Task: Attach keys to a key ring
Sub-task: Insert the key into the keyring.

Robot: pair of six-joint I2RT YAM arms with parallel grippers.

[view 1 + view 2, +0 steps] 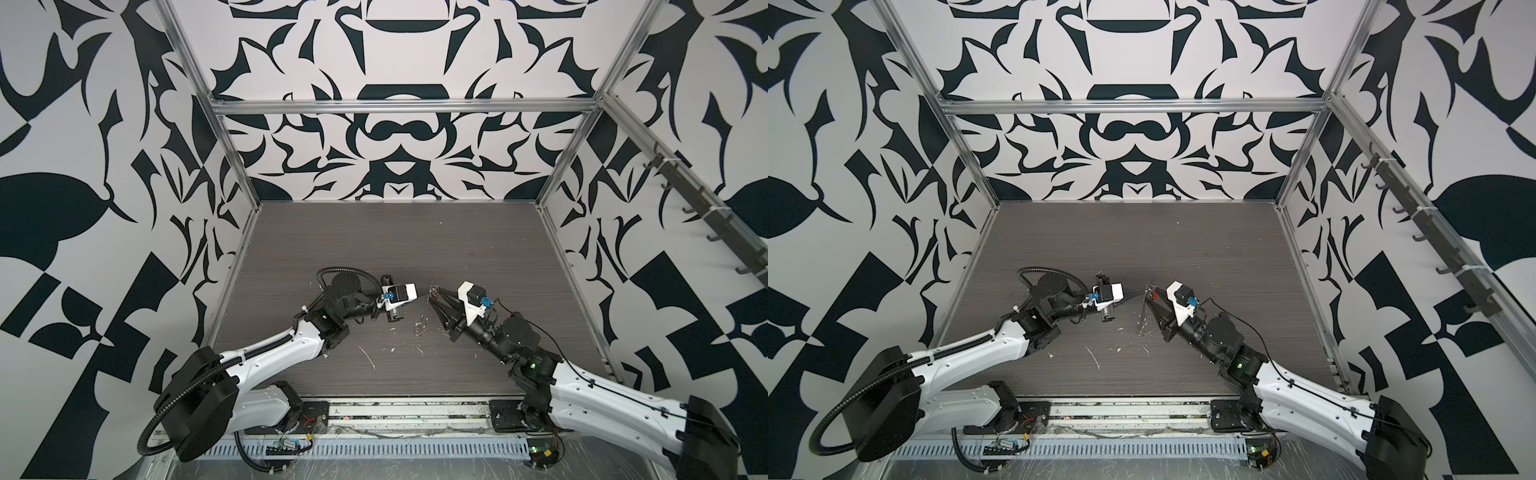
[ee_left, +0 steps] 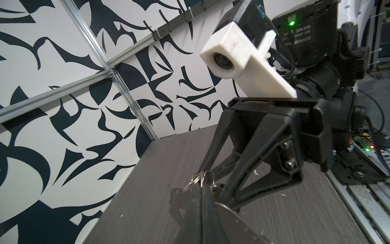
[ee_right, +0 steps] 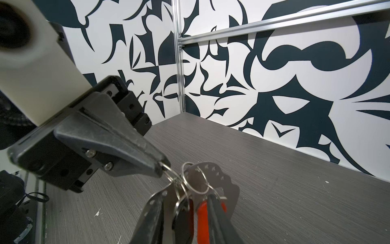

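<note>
In both top views the two grippers meet tip to tip above the middle of the table. My left gripper (image 1: 426, 294) (image 2: 204, 190) (image 3: 163, 169) is shut on the key ring (image 2: 232, 213), a small silvery wire ring at its tips. The keys (image 3: 190, 181) (image 1: 1148, 289) hang there on small wire rings, with a black tag (image 3: 183, 213) and a red-orange tag (image 3: 202, 217). My right gripper (image 1: 433, 294) (image 3: 186, 196) (image 2: 213, 183) is open. Both tags hang between its spread fingers, and the red-orange one lies against one finger.
White scraps (image 1: 368, 357) and flecks (image 1: 419, 328) lie on the dark wood-grain table (image 1: 395, 241). Patterned walls with aluminium posts (image 1: 235, 166) close in three sides. A rail of hooks (image 1: 685, 195) runs along the right wall. The arm bases stand on the front rail (image 1: 407, 409).
</note>
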